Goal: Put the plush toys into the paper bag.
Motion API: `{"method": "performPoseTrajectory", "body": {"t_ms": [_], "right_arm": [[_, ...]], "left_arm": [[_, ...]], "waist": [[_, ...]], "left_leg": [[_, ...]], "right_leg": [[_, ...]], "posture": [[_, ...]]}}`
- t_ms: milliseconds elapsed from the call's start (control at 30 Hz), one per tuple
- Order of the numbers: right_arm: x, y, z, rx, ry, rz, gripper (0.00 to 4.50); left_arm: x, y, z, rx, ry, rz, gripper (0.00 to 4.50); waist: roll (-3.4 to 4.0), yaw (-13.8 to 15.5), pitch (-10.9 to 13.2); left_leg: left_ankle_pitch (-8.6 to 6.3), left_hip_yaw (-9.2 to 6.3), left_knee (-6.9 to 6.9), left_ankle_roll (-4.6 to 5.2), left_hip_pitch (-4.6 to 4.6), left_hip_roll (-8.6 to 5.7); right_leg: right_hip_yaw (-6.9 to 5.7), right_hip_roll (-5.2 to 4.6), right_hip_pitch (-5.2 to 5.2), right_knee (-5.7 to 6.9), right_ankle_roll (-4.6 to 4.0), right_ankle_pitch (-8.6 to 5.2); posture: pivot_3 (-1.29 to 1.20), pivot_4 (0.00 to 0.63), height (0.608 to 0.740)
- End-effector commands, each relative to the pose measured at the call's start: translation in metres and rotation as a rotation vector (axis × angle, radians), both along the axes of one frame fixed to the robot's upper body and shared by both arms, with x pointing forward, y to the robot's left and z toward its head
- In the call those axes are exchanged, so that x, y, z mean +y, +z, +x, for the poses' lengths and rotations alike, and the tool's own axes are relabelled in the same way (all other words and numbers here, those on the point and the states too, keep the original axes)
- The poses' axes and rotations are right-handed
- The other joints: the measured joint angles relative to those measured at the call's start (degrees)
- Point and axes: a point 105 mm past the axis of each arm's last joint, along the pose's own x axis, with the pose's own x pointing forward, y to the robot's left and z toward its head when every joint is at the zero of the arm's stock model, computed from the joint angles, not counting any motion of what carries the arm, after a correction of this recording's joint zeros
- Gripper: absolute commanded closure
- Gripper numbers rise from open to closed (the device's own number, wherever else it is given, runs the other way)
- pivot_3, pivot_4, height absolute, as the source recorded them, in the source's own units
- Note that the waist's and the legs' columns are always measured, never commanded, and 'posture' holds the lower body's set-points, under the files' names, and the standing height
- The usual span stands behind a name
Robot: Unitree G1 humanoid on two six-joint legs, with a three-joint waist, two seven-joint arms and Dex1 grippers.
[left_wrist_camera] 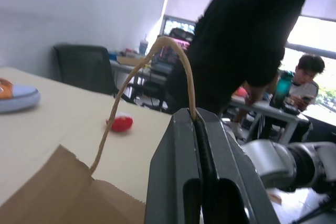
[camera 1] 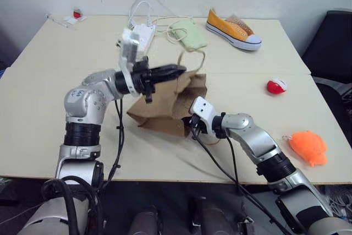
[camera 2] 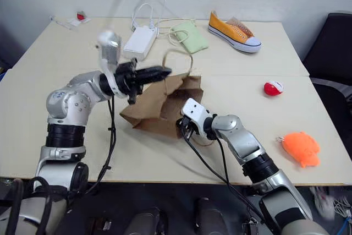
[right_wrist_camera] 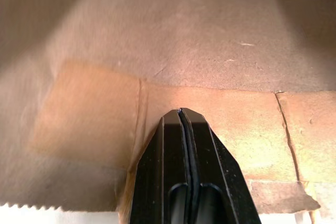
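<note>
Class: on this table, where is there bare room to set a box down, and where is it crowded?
Free: the table's left side beyond the left arm, and the stretch between bag and red toy. Crowded: the far edge, with charger, pouch and sneaker.

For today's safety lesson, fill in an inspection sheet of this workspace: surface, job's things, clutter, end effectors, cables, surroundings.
Surface: pale table, seam across the middle.
Job's things: paper bag crumpled at centre; orange plush and red-and-white plush lie outside it, to its right.
Clutter: orange sneaker, green pouch, white adapter, small red item at the far left corner.
End effectors: left end effector shut on the bag's twine handle; right end effector shut, inside the bag.
Cables: white cord looped by the adapter.
Surroundings: black chair; people behind.
</note>
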Motion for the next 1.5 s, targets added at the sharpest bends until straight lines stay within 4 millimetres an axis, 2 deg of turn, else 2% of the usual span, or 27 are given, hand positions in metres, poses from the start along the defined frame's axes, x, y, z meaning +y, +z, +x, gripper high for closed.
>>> {"method": "performPoseTrajectory", "body": {"t_ms": [33, 133, 267, 400, 467, 633, 667, 733, 767, 800, 900, 933, 1033, 1100, 1133, 1267, 1400, 1500], "right_arm": [[-0.021, -0.027, -0.004, 0.068, -0.043, -0.078, 4.48], [-0.022, -0.026, -0.006, 0.073, -0.047, -0.067, 4.48], [-0.02, -0.016, -0.005, 0.062, -0.076, 0.004, 4.48], [-0.013, 0.022, -0.016, 0.016, -0.036, 0.195, 4.48], [-0.019, 0.036, -0.025, 0.002, -0.029, 0.232, 4.48], [-0.065, 0.063, -0.056, -0.017, -0.148, 0.263, 4.48], [-0.079, 0.069, -0.064, -0.02, -0.196, 0.27, 4.48], [-0.13, 0.073, -0.078, -0.059, -0.425, 0.2, 3.92], [-0.148, 0.074, -0.086, -0.07, -0.507, 0.173, 3.62], [-0.157, 0.075, -0.09, -0.074, -0.551, 0.157, 3.29], [-0.214, 0.08, -0.117, -0.073, -0.803, 0.126, 2.31], [-0.224, 0.081, -0.123, -0.069, -0.853, 0.126, 1.97], [-0.255, 0.072, -0.136, -0.023, -1.005, 0.148, 1.0], [-0.266, 0.06, -0.139, 0.013, -1.057, 0.145, 0.25], [-0.271, 0.052, -0.14, 0.037, -1.088, 0.155, 0.03], [-0.284, 0.023, -0.136, 0.106, -1.163, 0.176, 0.03], [-0.277, 0.002, -0.123, 0.173, -1.148, 0.252, 0.03], [-0.274, -0.001, -0.117, 0.18, -1.129, 0.279, 0.6]], "left_arm": [[0.011, 0.028, -0.005, -0.025, 0.009, -0.09, 4.5], [0.012, 0.03, -0.008, -0.026, 0.012, -0.08, 4.5], [-0.003, 0.001, -0.01, -0.029, 0.017, 0.044, 4.5], [-0.012, -0.02, -0.005, -0.025, 0.033, 0.097, 4.5], [-0.013, -0.023, -0.004, -0.026, 0.037, 0.102, 4.5], [-0.013, -0.028, -0.005, -0.017, 0.021, 0.117, 4.5], [-0.014, -0.031, -0.006, -0.013, 0.019, 0.122, 4.5], [-0.016, -0.037, -0.011, -0.015, 0.003, 0.146, 4.5], [-0.017, -0.039, -0.012, -0.015, 0.0, 0.151, 4.5], [-0.016, -0.04, -0.013, -0.015, -0.002, 0.152, 4.5], [-0.015, -0.043, -0.014, -0.003, -0.002, 0.153, 4.5], [-0.014, -0.044, -0.015, -0.001, -0.004, 0.156, 4.5], [-0.016, -0.048, -0.017, 0.002, -0.018, 0.161, 4.5], [-0.018, -0.048, -0.017, 0.0, -0.021, 0.162, 4.5], [-0.019, -0.048, -0.017, -0.002, -0.022, 0.16, 4.5], [-0.02, -0.047, -0.017, -0.007, -0.021, 0.152, 4.5], [-0.021, -0.047, -0.017, -0.01, -0.021, 0.158, 4.5], [-0.02, -0.045, -0.017, -0.016, -0.015, 0.162, 4.5]], "waist": [[0.0, 0.08, 0.0], [0.0, 0.35, 0.0], [0.01, 0.34, -0.01], [0.01, 0.4, 0.0], [0.03, 0.37, 0.02], [0.09, 0.6, 0.05], [0.09, 0.61, 0.05], [0.09, 1.12, 0.05], [0.09, 1.19, 0.05], [0.09, 1.26, 0.05], [0.08, 1.32, 0.05], [0.08, 1.24, 0.05], [0.09, 0.76, 0.04], [0.08, 0.58, 0.04], [0.08, 0.57, 0.04], [0.11, 0.55, 0.05], [0.16, 0.45, 0.05], [0.27, 0.52, 0.08]], "left_leg": [[0.0, -0.01, 0.0, -0.01, 0.02, 0.0], [-0.01, -0.05, 0.02, -0.01, 0.02, -0.02], [-0.02, -0.08, 0.03, -0.04, 0.02, -0.03], [-0.02, -0.08, 0.04, -0.06, 0.01, -0.02], [-0.02, -0.09, 0.05, -0.06, -0.04, -0.02], [-0.03, -0.13, 0.0, -0.07, -0.08, -0.01], [-0.03, -0.18, 0.01, -0.08, -0.09, -0.01], [-0.03, -0.21, 0.0, -0.07, -0.12, -0.02], [-0.04, -0.23, -0.02, -0.08, -0.13, -0.02], [-0.04, -0.23, -0.04, -0.07, -0.13, -0.03], [-0.03, -0.23, -0.02, -0.08, -0.12, -0.03], [-0.03, -0.23, -0.03, -0.08, -0.08, -0.02], [-0.02, -0.15, -0.06, -0.1, 0.03, -0.03], [-0.01, -0.15, -0.08, -0.11, 0.07, -0.03], [0.0, -0.15, -0.09, -0.12, 0.08, -0.03], [0.01, -0.12, -0.11, -0.11, 0.09, -0.06], [0.02, -0.1, -0.11, -0.11, 0.12, -0.06], [0.02, -0.1, -0.12, -0.12, 0.12, -0.06]], "right_leg": [[0.0, -0.01, 0.04, 0.0, 0.0, 0.0], [-0.04, -0.02, 0.05, -0.01, 0.0, 0.0], [-0.07, -0.02, 0.07, -0.01, 0.0, 0.0], [-0.08, -0.02, 0.07, -0.01, 0.0, 0.0], [-0.09, -0.01, 0.03, -0.02, 0.0, 0.0], [-0.11, -0.01, 0.01, -0.07, 0.0, 0.0], [-0.13, -0.01, 0.02, -0.08, 0.0, 0.0], [-0.14, -0.02, 0.03, -0.13, 0.0, 0.0], [-0.14, -0.02, 0.05, -0.15, 0.0, 0.0], [-0.13, -0.02, 0.05, -0.19, 0.0, 0.0], [-0.1, -0.01, 0.07, -0.17, 0.0, 0.0], [-0.09, 0.0, 0.08, -0.18, 0.0, 0.0], [0.03, 0.04, 0.11, -0.15, 0.0, 0.0], [0.04, 0.04, 0.14, -0.18, -0.01, -0.01], [0.04, 0.04, 0.14, -0.19, -0.01, -0.01], [0.09, 0.04, 0.13, -0.18, -0.02, -0.01], [0.11, 0.04, 0.13, -0.18, -0.02, -0.01], [0.11, 0.05, 0.12, -0.17, -0.03, -0.02]], "posture": [[0.0, 0.15, 0.74], [0.0, 0.15, 0.74], [0.0, 0.15, 0.74], [0.0, 0.15, 0.74], [0.0, 0.15, 0.74], [0.0, 0.15, 0.74], [0.0, 0.15, 0.74], [0.0, 0.15, 0.74], [0.0, 0.15, 0.74], [0.0, 0.15, 0.74], [0.0, 0.15, 0.74], [0.0, 0.15, 0.74], [0.0, 0.15, 0.74], [0.0, 0.15, 0.74], [0.0, 0.15, 0.74], [0.0, 0.15, 0.74], [0.0, 0.15, 0.74], [0.0, 0.15, 0.74]]}}
